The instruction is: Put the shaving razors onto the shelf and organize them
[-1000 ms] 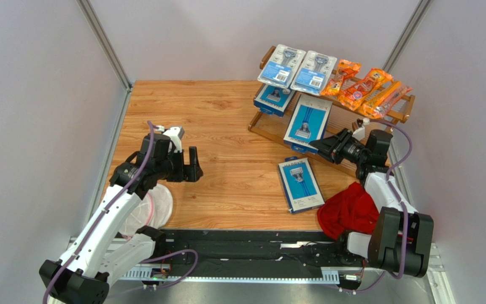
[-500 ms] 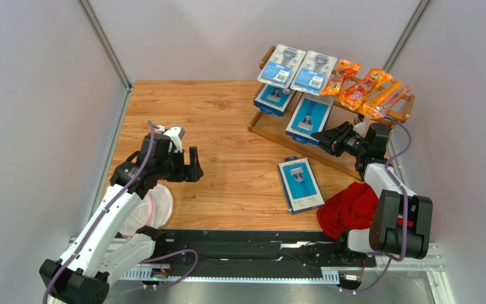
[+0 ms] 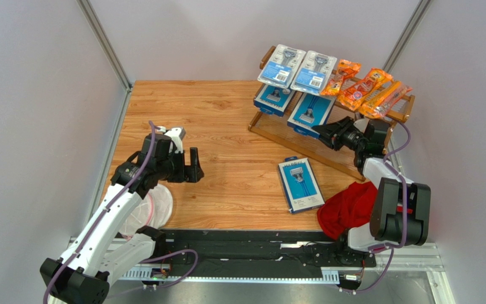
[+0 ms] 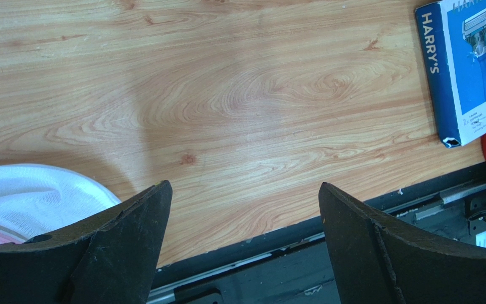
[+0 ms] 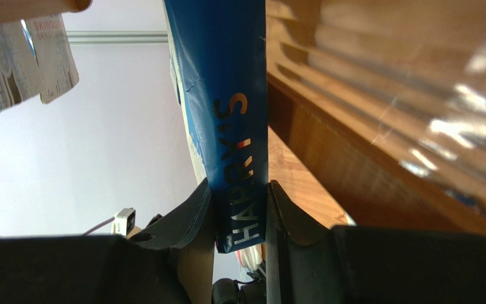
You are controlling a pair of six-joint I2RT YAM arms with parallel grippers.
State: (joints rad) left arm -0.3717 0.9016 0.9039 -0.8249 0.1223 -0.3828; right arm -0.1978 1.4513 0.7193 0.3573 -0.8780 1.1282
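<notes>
My right gripper (image 3: 323, 132) is shut on the edge of a flat blue razor box (image 3: 311, 111) and holds it at the lower tier of the brown wooden shelf (image 3: 283, 138), beside another blue box (image 3: 273, 98). The right wrist view shows the box's "HARRY'S" edge (image 5: 239, 126) pinched between my fingers, with shelf slats (image 5: 366, 95) to its right. Two clear blister packs (image 3: 297, 68) and several orange bags (image 3: 366, 90) lie on the top tier. A third blue box (image 3: 300, 183) lies flat on the table, also in the left wrist view (image 4: 470, 63). My left gripper (image 3: 192, 166) is open and empty over bare table at the left.
A red cloth (image 3: 348, 209) lies at the near right by the right arm's base. A white net bag (image 3: 152, 206) lies at the near left under the left arm, also in the left wrist view (image 4: 30, 196). Grey walls enclose the wooden table (image 3: 214, 126).
</notes>
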